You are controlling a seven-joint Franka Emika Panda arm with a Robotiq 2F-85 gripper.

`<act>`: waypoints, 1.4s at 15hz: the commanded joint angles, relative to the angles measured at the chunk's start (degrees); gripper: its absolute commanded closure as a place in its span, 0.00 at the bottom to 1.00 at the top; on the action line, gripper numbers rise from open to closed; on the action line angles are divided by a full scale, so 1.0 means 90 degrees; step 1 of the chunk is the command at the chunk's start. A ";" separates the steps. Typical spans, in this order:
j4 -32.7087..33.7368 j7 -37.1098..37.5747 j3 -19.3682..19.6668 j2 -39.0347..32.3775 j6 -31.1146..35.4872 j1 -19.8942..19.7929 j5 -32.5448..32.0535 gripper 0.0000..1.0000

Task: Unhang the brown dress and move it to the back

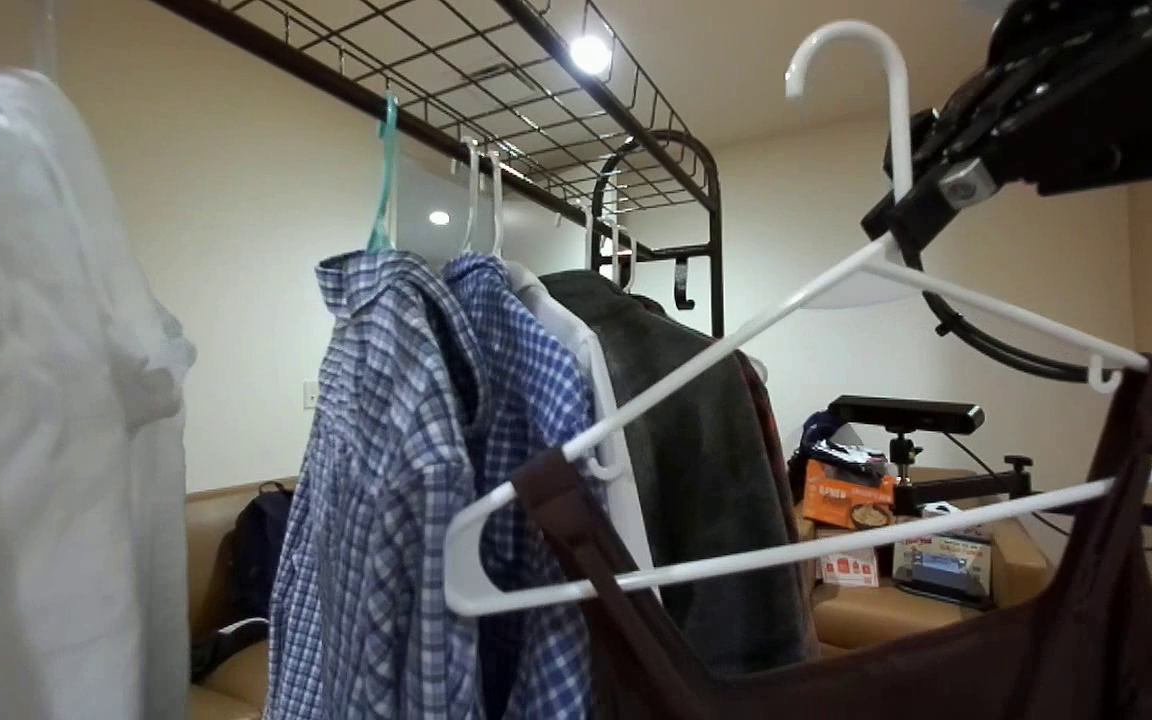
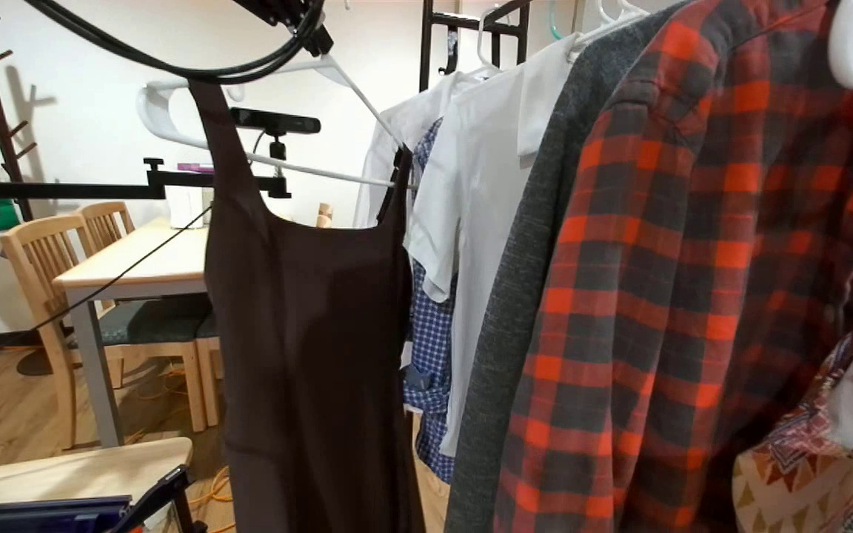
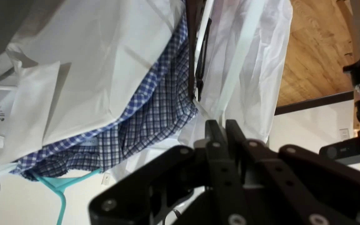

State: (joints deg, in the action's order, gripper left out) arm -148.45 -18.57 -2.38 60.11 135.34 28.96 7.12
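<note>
The brown dress [image 1: 936, 665] hangs by both straps from a white plastic hanger [image 1: 796, 550]. In an exterior view its dark front [image 2: 315, 333] hangs long and straight down. My gripper [image 1: 898, 222] is shut on the hanger at its neck, just below the hook. The hook [image 1: 846, 40] points up and is apart from the rail. The gripper also shows at the top in an exterior view [image 2: 320, 44]. In the wrist view the fingertips [image 3: 219, 125] pinch the hanger [image 3: 237, 59], and a dark strap [image 3: 192, 47] shows beyond. The dress's lower end is out of view.
Blue-and-white plaid shirts [image 1: 366, 420], a dark grey-black shirt [image 1: 706, 480], a white garment [image 1: 46, 400] and a red-and-black plaid shirt [image 2: 641, 296] hang along the rack's rail [image 1: 306, 70]. A wire shelf [image 1: 456, 60] is above. A camera on a stand [image 1: 906, 412] is behind the dress.
</note>
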 commanded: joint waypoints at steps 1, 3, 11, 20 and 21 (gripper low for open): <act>0.0052 0.1035 -0.0826 -0.0230 0.1206 -0.0277 0.0299 0.93; 0.0118 0.1714 -0.1281 -0.0352 0.1710 -0.0539 0.0175 0.93; -0.0084 0.1993 -0.1383 -0.0285 0.1660 -0.0547 0.0041 0.92; -0.0120 0.2522 -0.1558 -0.0152 0.1369 -0.0968 0.0056 0.93; -0.0179 0.2643 -0.1631 -0.0140 0.1342 -0.0915 0.0114 0.93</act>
State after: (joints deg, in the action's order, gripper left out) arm -149.66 1.34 -15.06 57.99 148.02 20.61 7.05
